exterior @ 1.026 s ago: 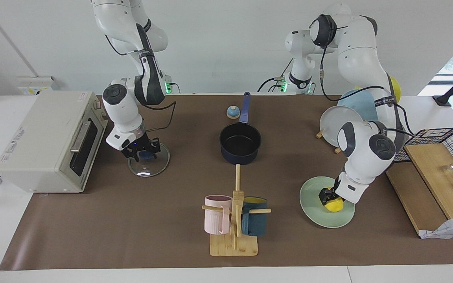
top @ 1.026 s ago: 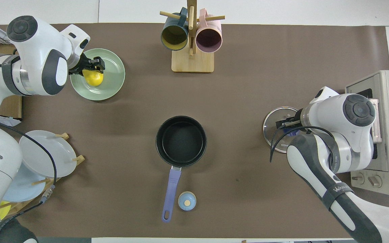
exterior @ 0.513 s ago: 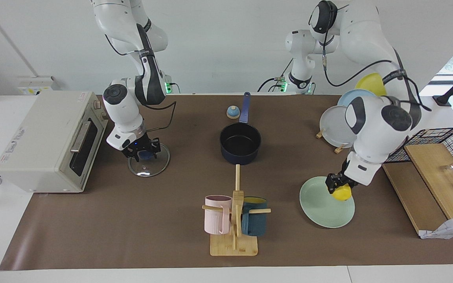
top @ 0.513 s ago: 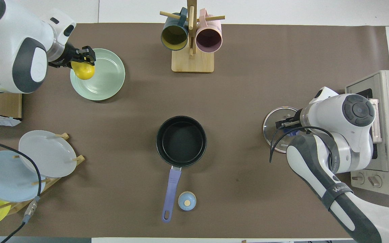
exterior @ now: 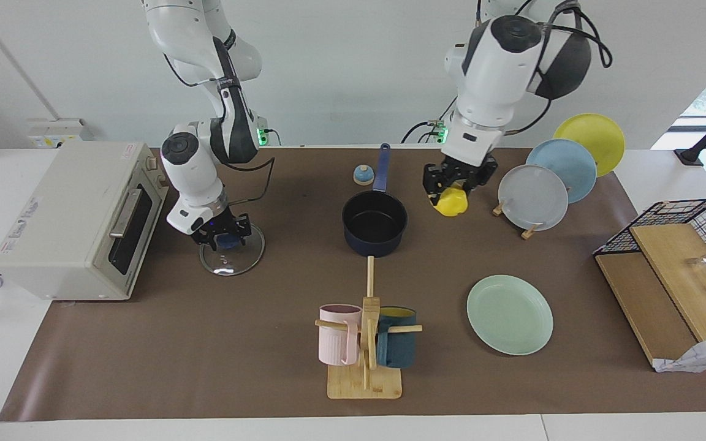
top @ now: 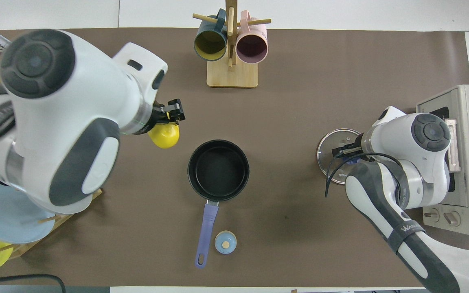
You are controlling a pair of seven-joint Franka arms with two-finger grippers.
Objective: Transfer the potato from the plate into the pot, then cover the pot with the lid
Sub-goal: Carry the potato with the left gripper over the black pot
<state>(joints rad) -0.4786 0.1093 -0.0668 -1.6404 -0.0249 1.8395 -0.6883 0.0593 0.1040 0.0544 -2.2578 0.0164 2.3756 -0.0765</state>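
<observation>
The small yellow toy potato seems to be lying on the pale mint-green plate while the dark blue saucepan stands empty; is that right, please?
Not quite: the small yellow toy potato hangs in the left pincer, up beside the dark blue saucepan, which is indeed empty. The facing view shows the pale mint-green plate bare.

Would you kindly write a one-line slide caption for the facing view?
Left gripper carries the potato in the air beside the empty pot; right gripper sits on the lid.

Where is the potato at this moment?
The potato is held in the air by the left gripper, clear of the plate. In the facing view it hangs beside the pot, toward the left arm's end, not yet over it.
</observation>
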